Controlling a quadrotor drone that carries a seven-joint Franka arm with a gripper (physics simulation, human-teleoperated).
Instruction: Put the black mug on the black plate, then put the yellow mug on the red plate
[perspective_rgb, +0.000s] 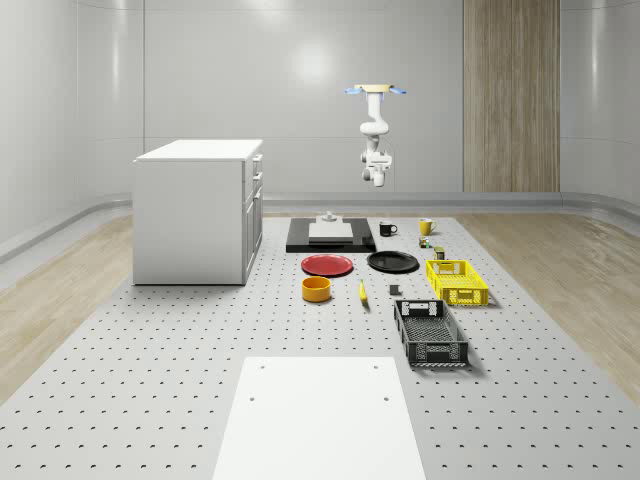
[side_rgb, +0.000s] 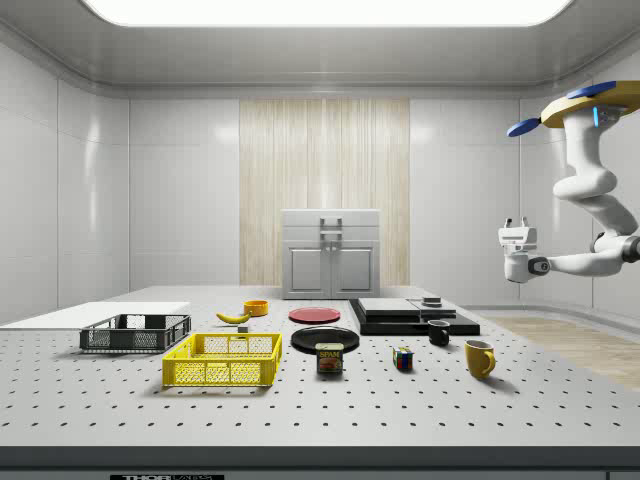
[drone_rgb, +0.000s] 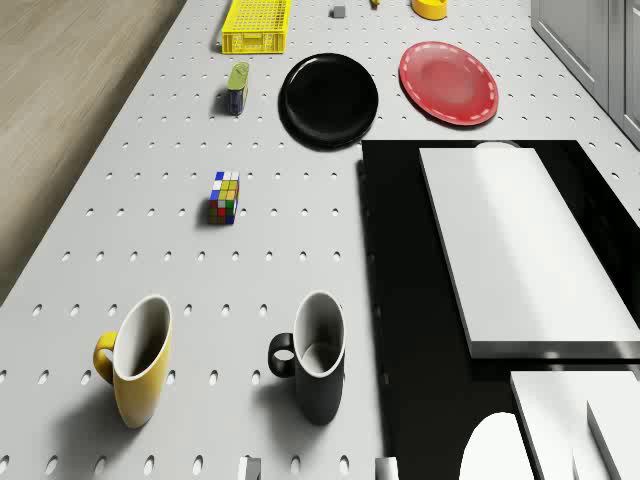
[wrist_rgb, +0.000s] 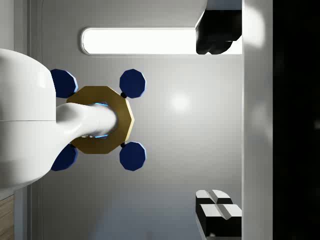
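Drone (perspective_rgb: 376, 90) high above black mug (perspective_rgb: 387, 229)

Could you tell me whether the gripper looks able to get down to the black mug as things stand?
Probably yes: the black mug stands upright in the open beside the yellow mug, nothing covering it, while the gripper hangs high above the table under the hovering drone.

A perforated grey worktop (perspective_rgb: 150, 340) carries a white cabinet (perspective_rgb: 198, 210) at 10 o'clock, red plate (perspective_rgb: 328, 265) and black plate (perspective_rgb: 392, 262) centrally, yellow crate (perspective_rgb: 457, 282) and black crate (perspective_rgb: 430, 332) at 3 o'clock, black mug (perspective_rgb: 387, 229) and yellow mug (perspective_rgb: 426, 227) at 1 o'clock.

Bright, even overhead ceiling light (side_rgb: 320, 10); soft shadows, sharp renders.
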